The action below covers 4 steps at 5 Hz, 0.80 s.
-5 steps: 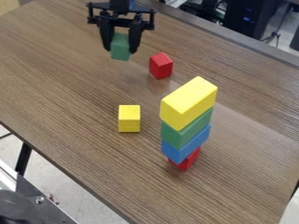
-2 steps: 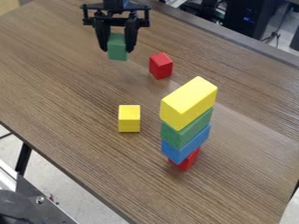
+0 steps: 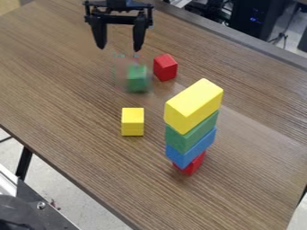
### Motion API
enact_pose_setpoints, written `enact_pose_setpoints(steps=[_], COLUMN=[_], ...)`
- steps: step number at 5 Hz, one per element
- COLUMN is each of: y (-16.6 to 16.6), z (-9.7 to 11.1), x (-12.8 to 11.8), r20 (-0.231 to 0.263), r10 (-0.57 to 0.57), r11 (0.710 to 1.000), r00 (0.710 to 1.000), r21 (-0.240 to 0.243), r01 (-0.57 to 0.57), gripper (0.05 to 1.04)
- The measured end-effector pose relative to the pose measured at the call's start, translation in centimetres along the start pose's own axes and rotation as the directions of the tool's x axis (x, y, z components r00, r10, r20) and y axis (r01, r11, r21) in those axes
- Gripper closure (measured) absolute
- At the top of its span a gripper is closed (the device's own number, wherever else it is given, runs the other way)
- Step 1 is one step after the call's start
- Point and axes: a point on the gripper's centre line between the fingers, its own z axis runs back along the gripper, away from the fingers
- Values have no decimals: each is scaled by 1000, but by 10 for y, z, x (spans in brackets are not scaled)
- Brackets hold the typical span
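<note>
The small green block (image 3: 137, 80) lies just below the gripper (image 3: 120, 48) and apart from it, its outline smeared, so whether it rests flat on the table (image 3: 66, 94) cannot be told. The gripper hangs above it, near the view's top edge, its two fingers spread wide with nothing between them — so nothing there supports the block. Just beside the block, towards the view's upper right, sits a small red block (image 3: 165, 67); below it in the view is a small yellow block (image 3: 132, 122), apart from both. Farther to the lower right stands a tower: a red block (image 3: 193, 165) at the base, then a blue block (image 3: 192, 148), a green block (image 3: 193, 131) and, on top, a large yellow block (image 3: 194, 105). Each upper block bears on the one beneath, probably kept steady by flat faces and a roughly shared centre — the red base looks narrower than what it carries.
</note>
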Motion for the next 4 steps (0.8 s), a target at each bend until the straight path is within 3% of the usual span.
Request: enact_pose_setpoints(steps=[1, 2, 3, 4], y=[-1, -8, -25, -60], z=[1, 16, 61, 105], x=[0, -2, -16, -44], r20=[4, 46, 168, 226], r10=[2, -27, -146, -355], r11=[1000, 999, 989, 932], r00=[1000, 999, 975, 907], r21=[-8, -32, 52, 168], r01=[-2, 29, 139, 322], gripper=[84, 84, 84, 84])
